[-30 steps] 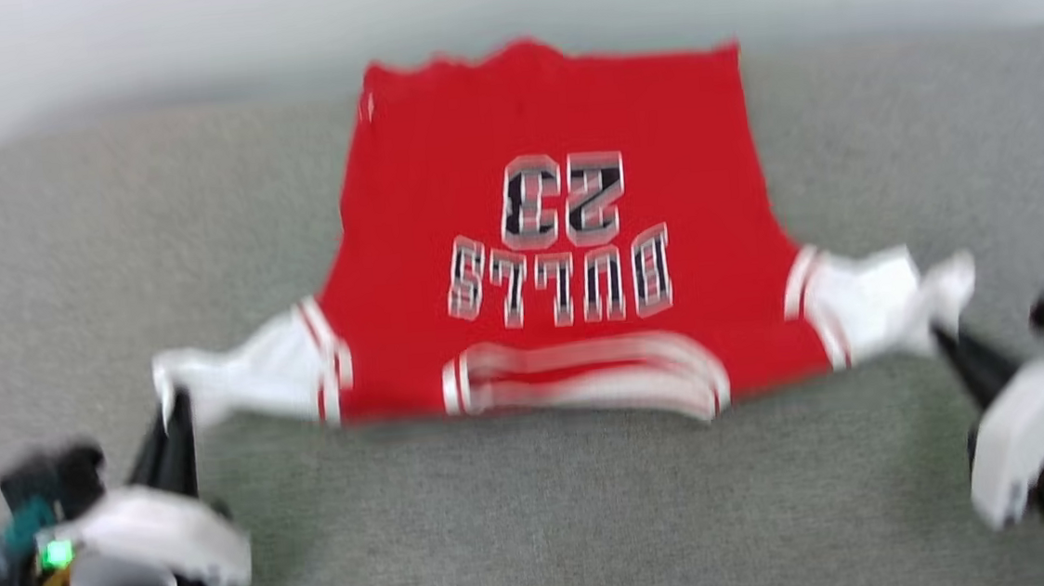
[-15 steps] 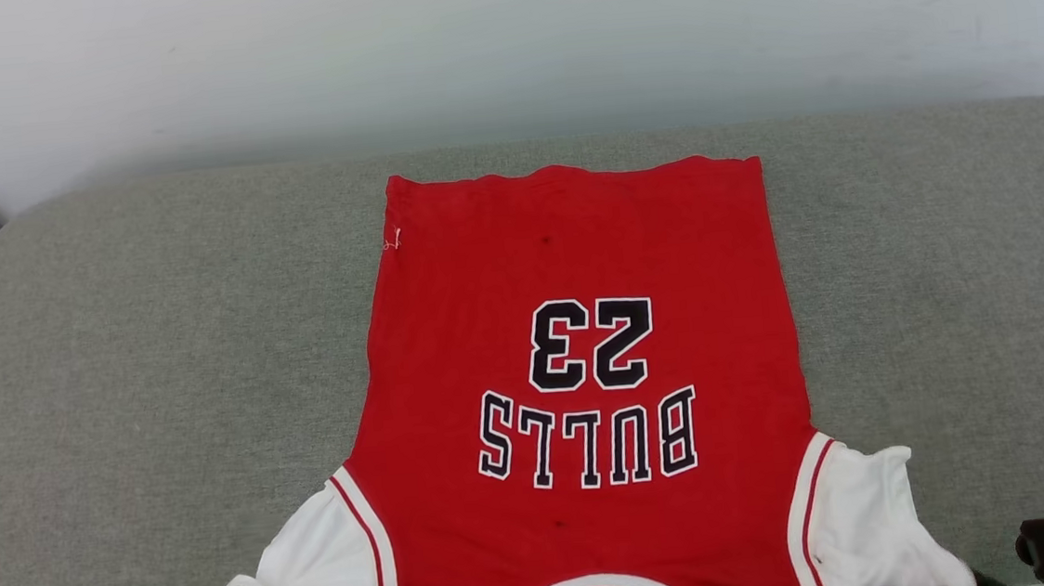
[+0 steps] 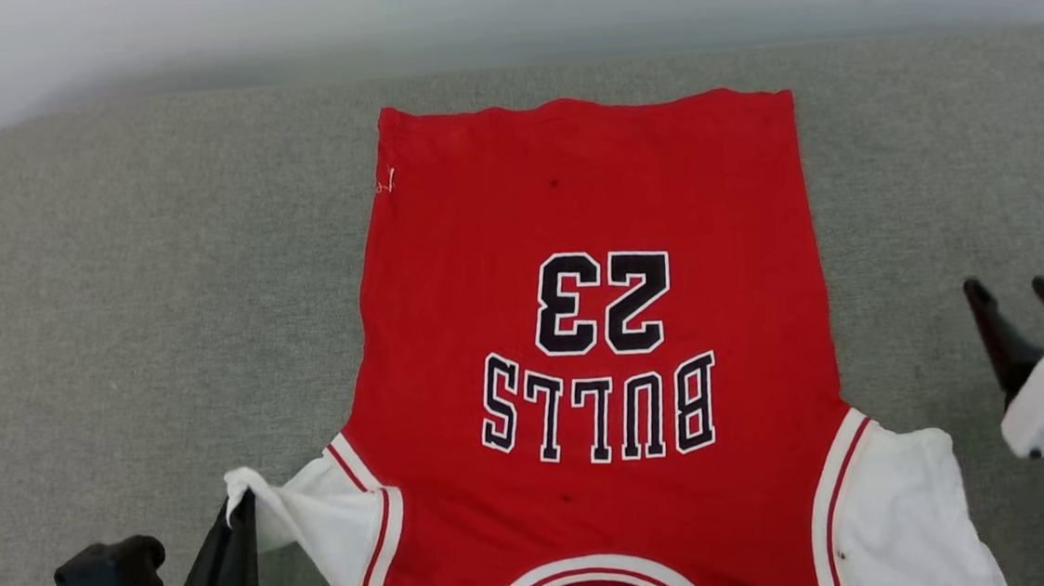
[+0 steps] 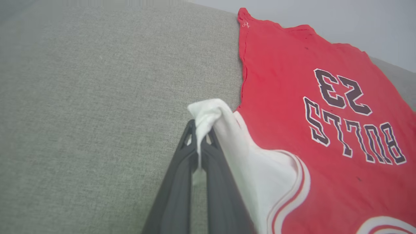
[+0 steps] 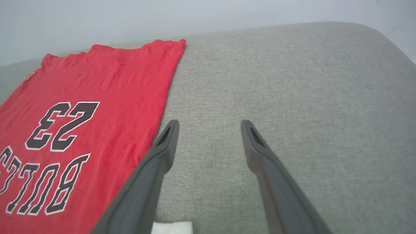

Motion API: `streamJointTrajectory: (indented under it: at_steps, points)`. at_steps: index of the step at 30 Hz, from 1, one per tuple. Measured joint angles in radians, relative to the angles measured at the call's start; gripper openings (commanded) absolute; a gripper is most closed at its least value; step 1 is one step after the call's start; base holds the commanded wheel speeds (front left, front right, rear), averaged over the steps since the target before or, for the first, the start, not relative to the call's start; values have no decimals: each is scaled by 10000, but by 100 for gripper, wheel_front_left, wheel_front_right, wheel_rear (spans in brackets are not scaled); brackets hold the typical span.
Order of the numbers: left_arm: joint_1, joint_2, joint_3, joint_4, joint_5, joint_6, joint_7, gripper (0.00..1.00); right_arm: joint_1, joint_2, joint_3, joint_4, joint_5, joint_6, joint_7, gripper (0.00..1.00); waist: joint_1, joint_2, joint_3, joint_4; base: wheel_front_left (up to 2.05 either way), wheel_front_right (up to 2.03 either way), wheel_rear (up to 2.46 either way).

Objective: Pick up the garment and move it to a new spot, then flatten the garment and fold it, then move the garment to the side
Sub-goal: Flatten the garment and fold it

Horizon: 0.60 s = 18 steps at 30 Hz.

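Pinching the tip of the white left sleeve (image 3: 315, 509), the left tool (image 3: 240, 515) grips the garment (image 3: 581, 214), which lies flat on the grey bench (image 3: 110, 269), its long axis running away from the robot, collar nearest. The right tool (image 3: 1014, 293) stands wide and empty near the right edge; the free right sleeve (image 3: 902, 505) lies inboard, closer to the robot.

The garment (image 3: 573, 233) is cut off at its collar; one sleeve tip is hidden inside the left pincer (image 4: 201, 133).
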<state>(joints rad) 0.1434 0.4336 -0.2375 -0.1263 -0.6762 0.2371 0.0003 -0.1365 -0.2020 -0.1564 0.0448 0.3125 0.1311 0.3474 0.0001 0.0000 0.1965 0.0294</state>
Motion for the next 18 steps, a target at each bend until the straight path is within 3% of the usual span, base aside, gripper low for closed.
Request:
streamJointTrajectory:
  at_steps: [10, 18]
  points:
    - [-1543, -52, -276, -1007, 593, -265, -420, 0, -4866, -748, -219, 3172, 318, -2, 1843, 100, 1, 0, 1440, 704, 0, 0, 0]
    - [-2474, -433, -807, -1317, 846, -598, -771, 0, -7776, -1197, -360, 4587, -245, 0, 4107, 100, 2, 0, 2754, 1611, 0, 0, 0]
